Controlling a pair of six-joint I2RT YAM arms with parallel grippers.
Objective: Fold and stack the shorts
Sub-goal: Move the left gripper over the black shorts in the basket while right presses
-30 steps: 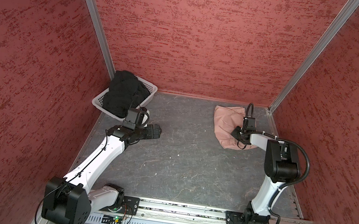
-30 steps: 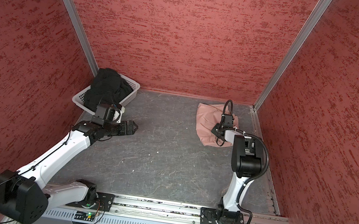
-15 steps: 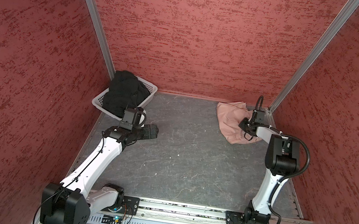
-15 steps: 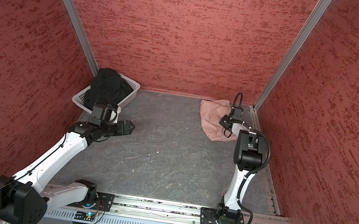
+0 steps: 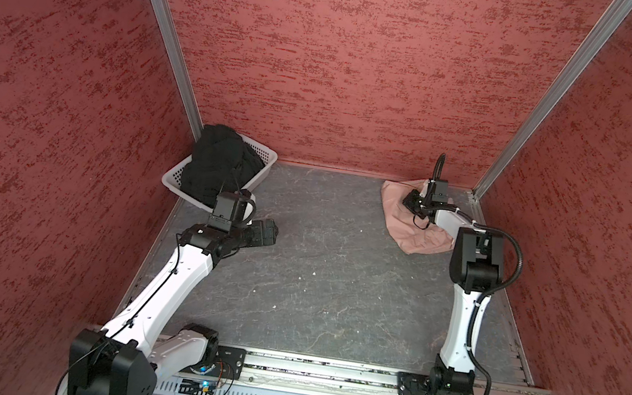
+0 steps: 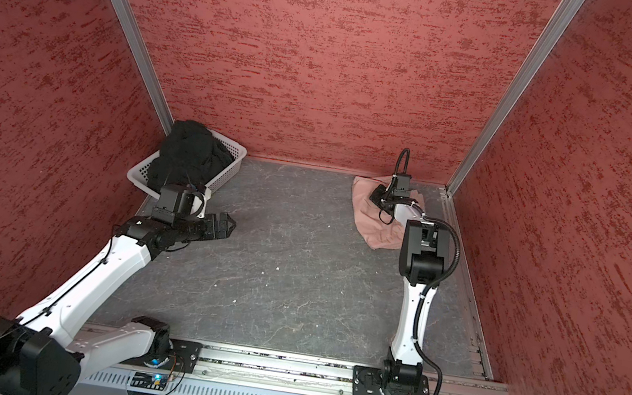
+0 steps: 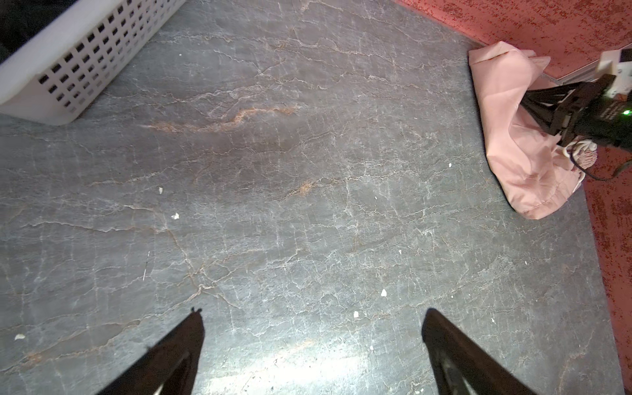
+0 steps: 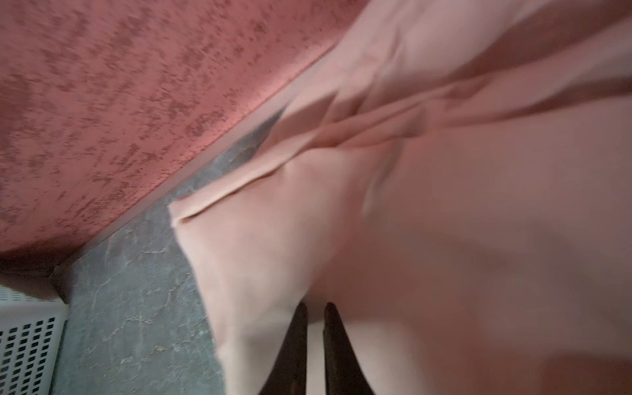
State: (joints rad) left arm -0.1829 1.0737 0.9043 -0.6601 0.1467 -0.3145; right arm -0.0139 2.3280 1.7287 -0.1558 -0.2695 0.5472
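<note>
Zero pairs folded, zero stacked at this reading. The black shorts (image 5: pixel 218 164) sat heaped inside the basket (image 7: pixel 68 78), bulging above its rim, with no claw on them. The pink shorts (image 5: pixel 397 218) lay crumpled on the tabletop (image 5: pixel 335 285), well apart from the basket, at the opposite end of the back wall from it. The right claw (image 5: pixel 411 200) was down on the pink heap. In the blurred right wrist view its jaws stood nearly together with a fold of pink cloth at the tips, but the cloth stayed put as the claw moved, so this was judged no pinch on the pink shorts. The left claw (image 7: pixel 313 312) hovered just beside the basket's outer wall, jaws wide, holding nothing, over bare tabletop. Judged stage: very early. Left to do: spread and fold the pink pair, fetch the black pair out of the basket, fold it, stack one on the other. Edges: the pink shorts crowded the back wall and the side rail farthest from the basket, one hem corner just short of the wall foot, so there was no room to flatten cloth there. The basket itself sat jammed into its own corner. Open room: the tabletop between basket and pink shorts was bare apart from small pale specks, ample for laying a pair flat.
</note>
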